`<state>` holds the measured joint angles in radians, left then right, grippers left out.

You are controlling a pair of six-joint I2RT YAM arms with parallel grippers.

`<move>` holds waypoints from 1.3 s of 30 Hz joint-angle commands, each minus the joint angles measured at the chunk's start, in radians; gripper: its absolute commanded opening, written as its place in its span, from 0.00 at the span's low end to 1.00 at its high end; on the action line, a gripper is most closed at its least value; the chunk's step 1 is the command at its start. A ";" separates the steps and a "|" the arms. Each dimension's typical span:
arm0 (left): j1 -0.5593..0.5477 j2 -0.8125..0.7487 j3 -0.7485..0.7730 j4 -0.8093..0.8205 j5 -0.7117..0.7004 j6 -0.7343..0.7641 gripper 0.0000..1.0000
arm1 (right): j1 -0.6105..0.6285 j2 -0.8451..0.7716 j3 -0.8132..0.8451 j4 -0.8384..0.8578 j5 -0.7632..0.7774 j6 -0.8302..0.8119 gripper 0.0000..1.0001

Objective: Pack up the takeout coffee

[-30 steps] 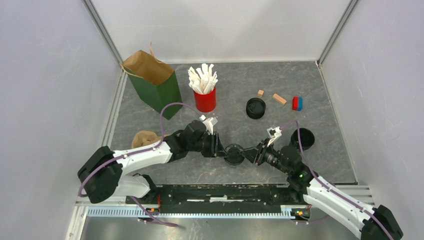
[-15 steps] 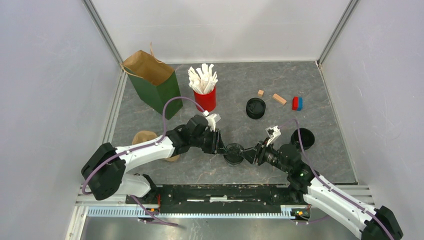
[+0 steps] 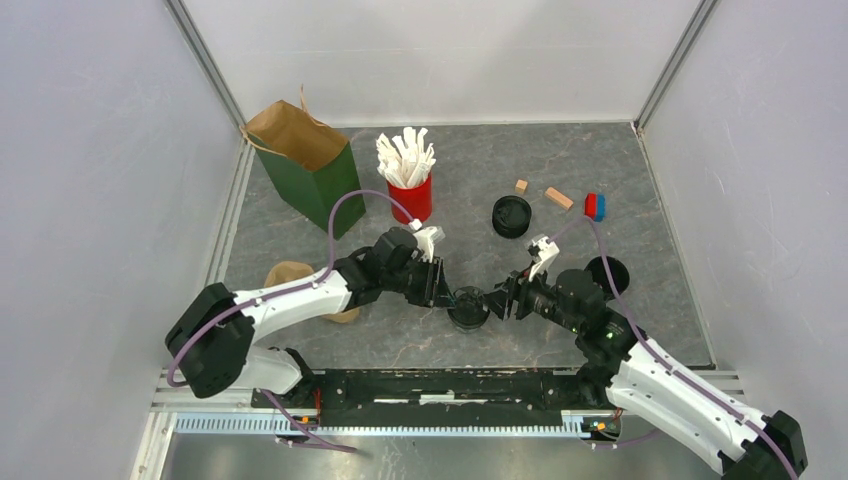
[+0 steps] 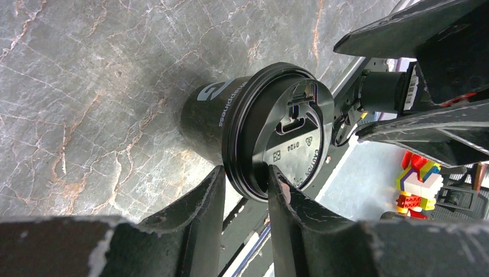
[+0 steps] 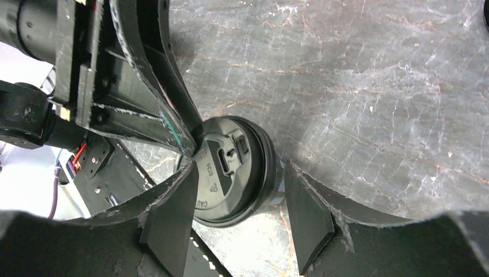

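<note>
**Lidded coffee cup pinched at its rim, a light and crushable load**

The takeout coffee cup (image 3: 468,306) stood upright at six o'clock on the surface (image 3: 640,330), close to the near edge. Its flat black lid (image 4: 285,135) sat on top, and white lettering showed on the wall.

It looked like thin paper, so I judged it light and easy to dent under a hard squeeze. Whether it held liquid could not be told. If it did, tilting it would risk a leak at the sip hole. The lid looked glossy and probably slippery. It is likely only pressed on, so lifting by the lid alone could pull it free.

The stiffest place to take hold seemed to be the rolled rim, or the wall just under it with a finger on each side.

The left pincer (image 4: 245,176) came in from nine o'clock and was closed narrow on that rim. One finger was against the outer wall and the other on the lid's top. The right pincer (image 5: 239,184) sat at three o'clock with its jaws wide, straddling the cup. Its far finger was clear of the wall, and it held nothing.

Farther out, the red cup of white sticks (image 3: 410,195) stood at eleven o'clock. The green paper bag (image 3: 315,170) stood open at ten o'clock, well apart. A spare black lid (image 3: 511,216) lay at one o'clock.
</note>
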<state>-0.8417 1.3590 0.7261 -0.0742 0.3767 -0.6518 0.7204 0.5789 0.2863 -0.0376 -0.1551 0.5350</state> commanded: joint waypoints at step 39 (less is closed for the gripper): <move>0.003 0.061 -0.149 0.019 -0.054 0.044 0.37 | -0.034 0.090 -0.259 0.090 -0.076 -0.014 0.30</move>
<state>-0.8326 1.3903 0.6434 0.1188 0.4286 -0.6357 0.6842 0.6468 0.0998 0.2977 -0.2058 0.5339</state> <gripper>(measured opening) 0.383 0.309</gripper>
